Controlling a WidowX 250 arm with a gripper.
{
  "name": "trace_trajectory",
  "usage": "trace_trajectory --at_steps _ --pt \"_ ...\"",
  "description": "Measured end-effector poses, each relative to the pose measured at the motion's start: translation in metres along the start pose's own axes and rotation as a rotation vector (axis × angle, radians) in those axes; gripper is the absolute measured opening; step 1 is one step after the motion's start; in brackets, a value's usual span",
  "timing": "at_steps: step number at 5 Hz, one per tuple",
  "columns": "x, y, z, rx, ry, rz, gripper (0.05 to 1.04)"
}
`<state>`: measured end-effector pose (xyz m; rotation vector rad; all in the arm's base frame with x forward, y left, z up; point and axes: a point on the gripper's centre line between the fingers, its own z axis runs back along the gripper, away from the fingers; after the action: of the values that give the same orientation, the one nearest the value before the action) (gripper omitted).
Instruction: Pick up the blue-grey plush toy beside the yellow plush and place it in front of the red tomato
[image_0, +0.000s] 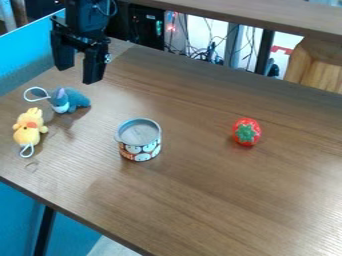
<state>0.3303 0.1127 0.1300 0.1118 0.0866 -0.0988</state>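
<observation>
Camera view: the spread, empty hand (79, 74) hangs above the bench (200, 185), nearest the blue-grey plush toy (69, 100) just below it.

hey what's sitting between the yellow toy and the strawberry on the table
A round tin stands between the yellow toy and the strawberry, as the camera view shows.

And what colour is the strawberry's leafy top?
Green, on the red strawberry; the camera view shows it.
</observation>
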Motion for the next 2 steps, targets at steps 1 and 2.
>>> trace_trajectory --at_steps 1,2 --pt "0.0 -0.002 -0.014 -0.017 0.044 -0.004 1.004" --pt "0.027 0.016 -0.031 -0.011 0.089 0.083 1.005"
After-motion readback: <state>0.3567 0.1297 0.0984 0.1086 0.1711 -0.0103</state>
